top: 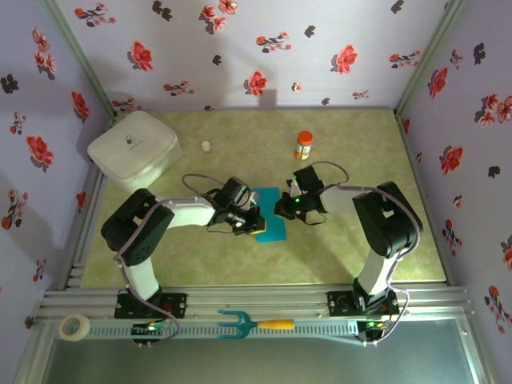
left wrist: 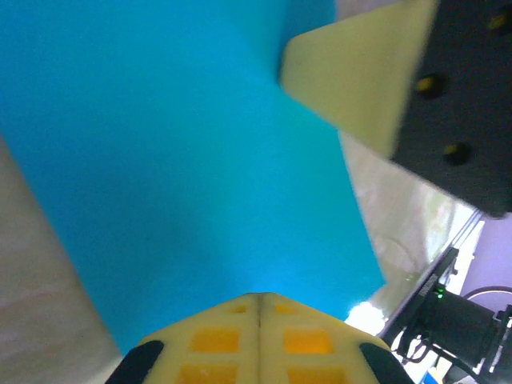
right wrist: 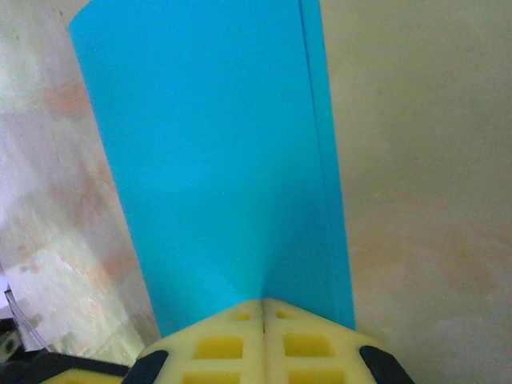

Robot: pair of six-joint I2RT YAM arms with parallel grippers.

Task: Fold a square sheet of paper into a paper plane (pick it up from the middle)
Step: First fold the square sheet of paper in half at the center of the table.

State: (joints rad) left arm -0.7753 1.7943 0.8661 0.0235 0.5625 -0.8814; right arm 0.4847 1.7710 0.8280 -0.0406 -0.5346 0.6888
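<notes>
Square sheet of paper (top: 270,218), plain teal-blue, lies at the centre of the bench (top: 360,160), between two robot arms. The left claw (top: 252,222) moves over its front part, pads closed. The right claw (top: 282,210) presses down on the paper from above, also closed. The right wrist view shows a narrow second layer running along the sheet's right side, so a first lengthwise fold seems made or under way. No pointed dart shape yet; most folds appear left to do.
</notes>
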